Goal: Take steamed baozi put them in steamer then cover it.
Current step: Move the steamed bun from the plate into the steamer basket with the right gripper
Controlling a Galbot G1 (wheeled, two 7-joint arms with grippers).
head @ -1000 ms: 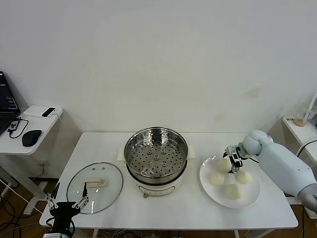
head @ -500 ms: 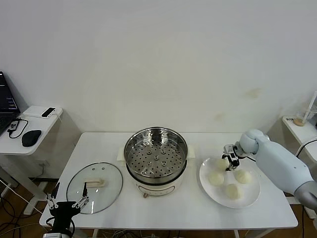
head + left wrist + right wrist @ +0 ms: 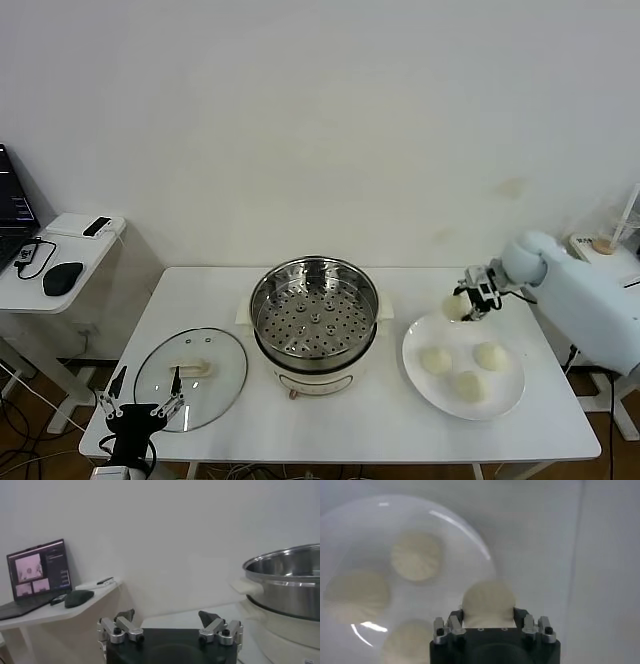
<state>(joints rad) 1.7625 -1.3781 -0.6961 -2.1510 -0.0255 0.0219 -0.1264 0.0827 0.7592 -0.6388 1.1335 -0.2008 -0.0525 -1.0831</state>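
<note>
Holding one steamed baozi (image 3: 455, 307) clear of the white plate (image 3: 507, 392), the right gripper (image 3: 467, 305) is closed on the bun from both sides. The right wrist view shows that bun (image 3: 488, 603) lodged between the two fingers (image 3: 453, 626), its rounded top bulging out past them. It is round, with no long axis to name; its facing cannot be told.

- Held bun: in the air above the plate's far left rim.
- Remaining baozi: three on the plate, one at the left (image 3: 435, 360), one at the right (image 3: 490, 355), one nearest the robot (image 3: 466, 384); each sits apart from the others. In the wrist view one (image 3: 416, 556) shows its pleated top upward.
- Steamer: steel pot on a white base, centre of the white table (image 3: 200, 300), uncovered, perforated tray bare.
- Glass lid (image 3: 190, 377): flat on the table left of the steamer, handle up.
- Left gripper (image 3: 140, 412): parked at the table's near left edge just beside the lid, jaws spread wide, holding nothing (image 3: 170, 627).
- Side desk (image 3: 75, 262): off to the left, with a laptop (image 3: 37, 577) and a mouse (image 3: 62, 277).
</note>
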